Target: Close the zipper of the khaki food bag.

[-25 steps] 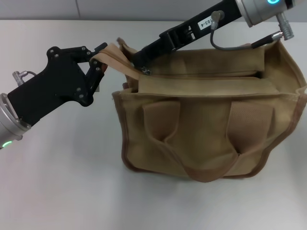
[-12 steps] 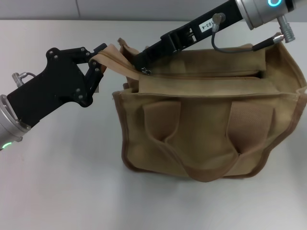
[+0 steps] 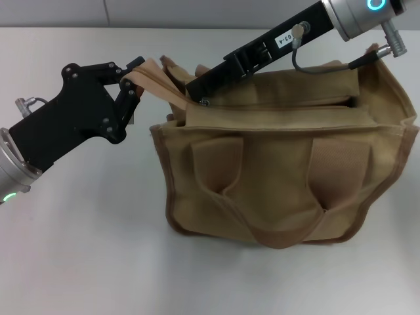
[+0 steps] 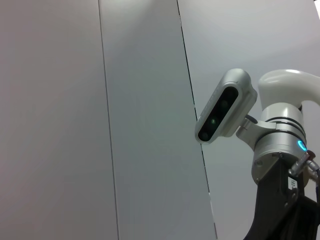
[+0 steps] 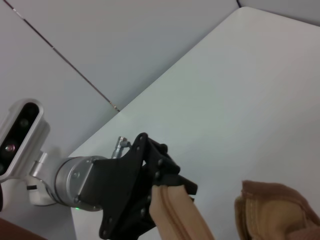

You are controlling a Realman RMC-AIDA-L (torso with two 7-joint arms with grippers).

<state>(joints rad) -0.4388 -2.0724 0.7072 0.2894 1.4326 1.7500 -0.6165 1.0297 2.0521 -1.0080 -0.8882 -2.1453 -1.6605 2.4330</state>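
Fingers of my left gripper [image 3: 133,84] pinch the khaki food bag [image 3: 282,170] end tab, upper left; right gripper [image 3: 197,92] is part open next to the zipper [image 3: 275,105] pull (barely visible). Keep the tape taut, pull level.

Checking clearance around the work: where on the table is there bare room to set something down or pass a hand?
The table is bare in front of the khaki food bag and below the left gripper. It is crowded at the bag's left end, where that gripper holds the end tab and the right gripper works the zipper.
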